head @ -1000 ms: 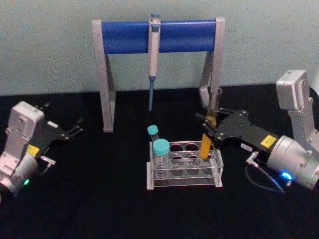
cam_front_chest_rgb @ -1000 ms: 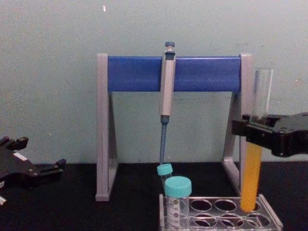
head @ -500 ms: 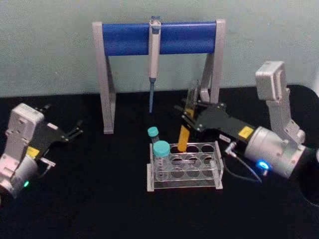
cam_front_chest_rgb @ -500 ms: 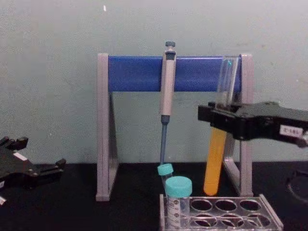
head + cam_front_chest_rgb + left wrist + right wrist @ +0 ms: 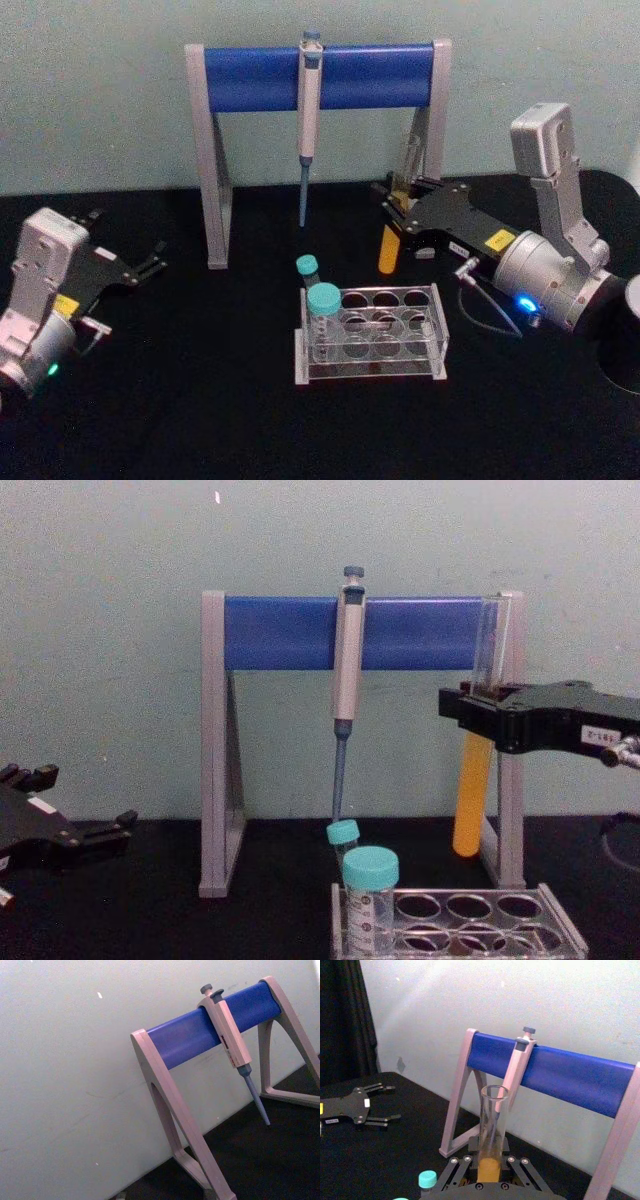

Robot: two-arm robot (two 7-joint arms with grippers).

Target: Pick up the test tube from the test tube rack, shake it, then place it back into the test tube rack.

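Note:
The test tube [image 5: 389, 250] hangs upright in the air, above and behind the right end of the test tube rack [image 5: 439, 330]. Its lower half holds orange-yellow liquid. My right gripper [image 5: 397, 213] is shut on its middle. In the chest view the test tube [image 5: 470, 800] hangs well above the test tube rack [image 5: 562, 935], in front of the stand's right leg, with the right gripper [image 5: 478, 706] clamped around it. In the right wrist view the test tube [image 5: 492, 1125] rises from between the right gripper's fingers [image 5: 462, 1172]. My left gripper [image 5: 143, 268] rests open at the far left.
A grey-legged stand with a blue crossbar [image 5: 320, 75] stands behind the rack, with a pipette [image 5: 307, 120] hanging from it. Two teal-capped vials [image 5: 322, 300] sit in the rack's left end. The table [image 5: 200, 400] is black. The stand [image 5: 200, 1035] and pipette [image 5: 235, 1050] also face the left wrist.
The right gripper lifted the tube out of the rack's right end, swung it left over the rack, then carried it back to the right and farther back. The left arm stayed put.

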